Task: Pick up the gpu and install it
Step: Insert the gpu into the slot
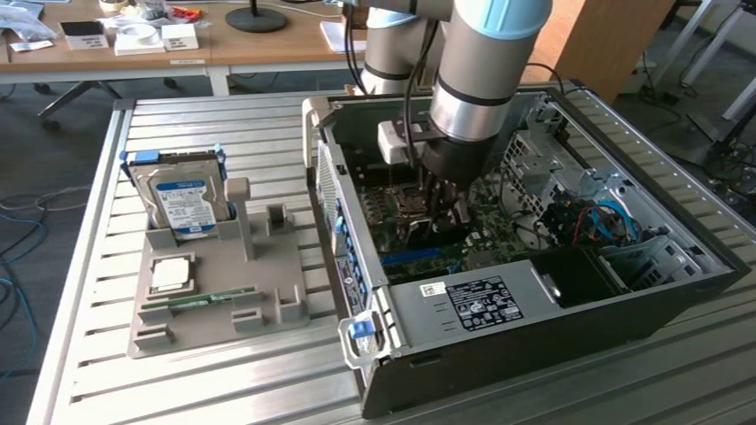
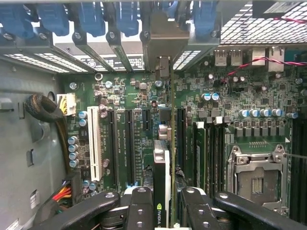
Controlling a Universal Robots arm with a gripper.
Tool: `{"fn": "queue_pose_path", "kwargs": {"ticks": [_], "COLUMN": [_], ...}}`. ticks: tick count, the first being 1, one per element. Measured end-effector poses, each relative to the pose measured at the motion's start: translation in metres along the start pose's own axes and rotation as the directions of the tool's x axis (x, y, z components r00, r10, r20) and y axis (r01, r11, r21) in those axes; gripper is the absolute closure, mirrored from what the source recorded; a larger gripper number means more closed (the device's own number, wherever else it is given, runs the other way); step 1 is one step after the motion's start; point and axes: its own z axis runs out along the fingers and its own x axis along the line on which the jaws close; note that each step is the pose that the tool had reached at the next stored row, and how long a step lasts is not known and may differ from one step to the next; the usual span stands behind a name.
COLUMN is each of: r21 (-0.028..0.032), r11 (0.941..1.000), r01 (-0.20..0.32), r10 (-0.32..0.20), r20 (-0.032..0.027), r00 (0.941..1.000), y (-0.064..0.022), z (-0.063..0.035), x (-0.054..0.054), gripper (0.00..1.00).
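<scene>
Clamped edge-on between the end effector (image 2: 163, 211) fingers (image 2: 139, 211), the gpu (image 2: 162, 167) hung upright just above the motherboard (image 2: 230, 96) inside the computer case (image 1: 661, 292), its bracket toward the rear slots, seemingly so it could meet a slot squarely.

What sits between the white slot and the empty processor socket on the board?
In the wrist view, between the white slot and the processor socket stand black slots, then the gpu edge-on in the gripper, then memory slots.

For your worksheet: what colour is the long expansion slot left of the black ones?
White, clearest in the wrist view.
</scene>
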Motion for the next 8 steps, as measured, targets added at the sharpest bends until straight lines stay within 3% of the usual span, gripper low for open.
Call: {"fn": "queue_pose_path", "kwargs": {"ticks": [8], "r21": [0.0001], "r11": [1.0], "r01": [0.0], "r10": [0.0], "r20": [0.0003], "r00": [1.0], "y": [0.0008], "z": [0.0039], "x": [0.0001], "gripper": [0.73]}}
